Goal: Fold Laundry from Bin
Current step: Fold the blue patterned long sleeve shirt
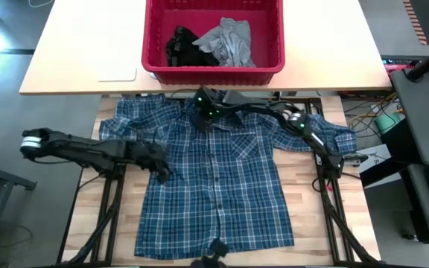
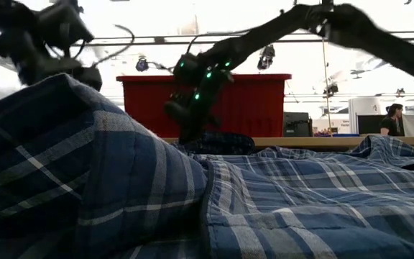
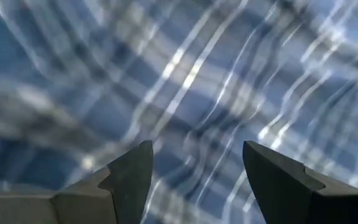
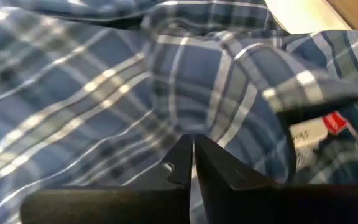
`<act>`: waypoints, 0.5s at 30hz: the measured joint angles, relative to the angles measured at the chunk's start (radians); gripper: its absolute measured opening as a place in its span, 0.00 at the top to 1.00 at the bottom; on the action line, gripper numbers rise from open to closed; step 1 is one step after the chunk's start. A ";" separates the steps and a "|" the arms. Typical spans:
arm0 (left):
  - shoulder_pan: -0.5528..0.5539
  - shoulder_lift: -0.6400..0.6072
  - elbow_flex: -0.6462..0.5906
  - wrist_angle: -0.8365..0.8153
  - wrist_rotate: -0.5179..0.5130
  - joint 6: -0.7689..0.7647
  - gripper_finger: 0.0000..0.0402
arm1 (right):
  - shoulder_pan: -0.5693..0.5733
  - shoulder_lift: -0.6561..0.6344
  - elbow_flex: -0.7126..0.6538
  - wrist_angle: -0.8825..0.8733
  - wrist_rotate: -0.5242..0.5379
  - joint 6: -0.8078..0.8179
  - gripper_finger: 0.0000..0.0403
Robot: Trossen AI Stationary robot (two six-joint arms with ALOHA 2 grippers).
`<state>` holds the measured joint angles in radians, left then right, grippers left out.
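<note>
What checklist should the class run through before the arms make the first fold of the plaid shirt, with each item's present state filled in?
1. Plaid shirt lies spread front-up on the wooden table: ok.
2. Left sleeve flat: not ok, the low view shows cloth humped up.
3. Left gripper open over the plaid: ok; grip on cloth: cannot tell.
4. Right gripper shut at the collar: ok; whether cloth is pinched between its fingers: cannot tell.
5. Grey T-shirt and black garment inside the red bin, clear of the fold: ok.

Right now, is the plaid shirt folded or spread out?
Spread out: the plaid shirt lies flat, front up, sleeves out to both sides.
</note>
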<state>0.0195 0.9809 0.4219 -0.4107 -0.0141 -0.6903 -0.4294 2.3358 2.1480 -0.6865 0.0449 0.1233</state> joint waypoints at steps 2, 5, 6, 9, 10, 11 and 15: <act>-0.025 0.033 -0.031 -0.009 0.006 -0.038 0.42 | -0.018 0.063 0.103 -0.066 0.000 -0.009 0.98; -0.069 0.077 -0.075 -0.005 0.039 -0.112 0.42 | -0.051 0.132 0.210 -0.148 -0.003 0.014 0.98; -0.085 0.085 -0.085 0.009 0.054 -0.139 0.42 | -0.066 0.124 0.183 -0.129 -0.008 0.041 0.98; -0.141 0.099 -0.104 0.017 0.046 -0.187 0.42 | -0.107 0.110 0.130 -0.131 -0.023 0.122 0.98; -0.156 0.099 -0.104 0.015 0.041 -0.196 0.42 | -0.119 0.103 0.120 -0.139 -0.022 0.136 0.98; -0.168 0.099 -0.105 0.013 0.036 -0.208 0.42 | -0.130 0.097 0.110 -0.148 -0.019 0.149 0.98; -0.199 0.095 -0.105 -0.004 0.033 -0.251 0.42 | -0.147 0.066 0.084 -0.166 0.110 0.172 0.98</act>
<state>-0.1797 1.0759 0.3164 -0.4151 0.0192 -0.9408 -0.5764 2.4016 2.2316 -0.8528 0.1545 0.2956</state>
